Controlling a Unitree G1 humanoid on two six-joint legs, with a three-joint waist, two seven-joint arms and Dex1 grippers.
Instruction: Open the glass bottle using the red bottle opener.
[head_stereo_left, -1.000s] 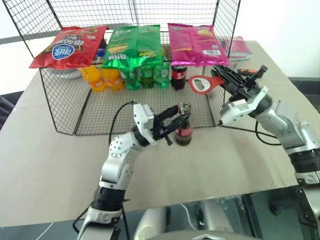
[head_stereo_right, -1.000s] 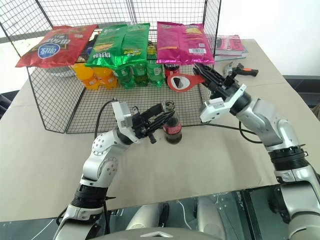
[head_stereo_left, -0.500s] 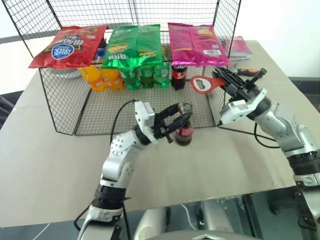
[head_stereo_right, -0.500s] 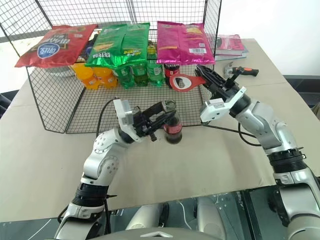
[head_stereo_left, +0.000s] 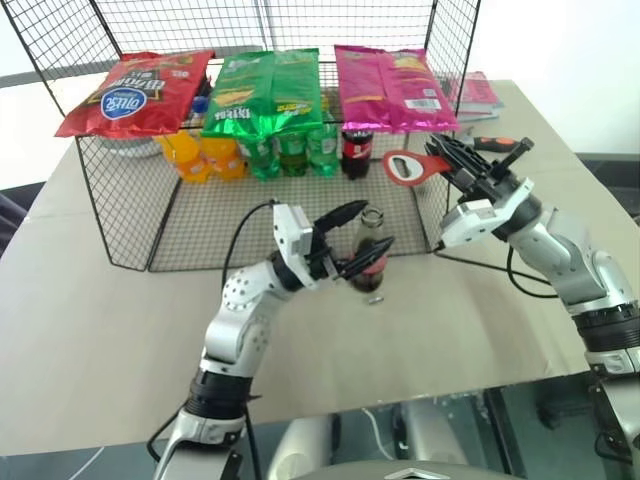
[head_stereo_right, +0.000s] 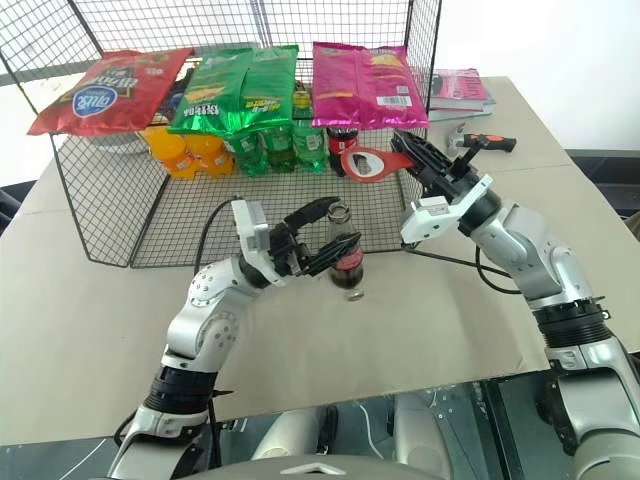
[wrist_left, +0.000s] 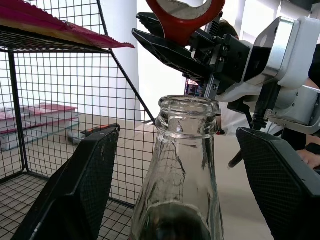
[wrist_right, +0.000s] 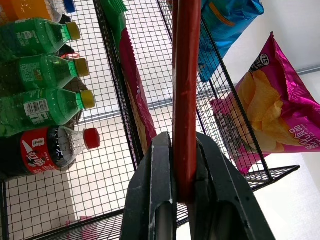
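Observation:
The glass bottle (head_stereo_left: 369, 250) stands upright on the table just in front of the wire rack, holding dark liquid and wearing a red label. Its mouth (wrist_left: 187, 107) is bare, with no cap on it. A small cap (head_stereo_left: 374, 298) lies on the table beside its base. My left gripper (head_stereo_left: 362, 238) is open, one finger on each side of the bottle and apart from the glass. My right gripper (head_stereo_left: 462, 163) is shut on the handle of the red bottle opener (head_stereo_left: 405, 167), held up and to the right of the bottle, ring head toward the rack.
The wire rack (head_stereo_left: 150, 215) behind the bottle holds chip bags (head_stereo_left: 270, 90) on top, with orange, green and cola plastic bottles (head_stereo_left: 290, 150) below. Books (head_stereo_left: 475, 92) and an orange-handled tool (head_stereo_left: 500, 145) lie at the back right. A black cable (head_stereo_left: 500, 268) crosses the table under my right arm.
My left gripper's fingers have spread away from the bottle, which stays standing. A cap now lies on the table by its base. The right arm with the opener has stayed put.

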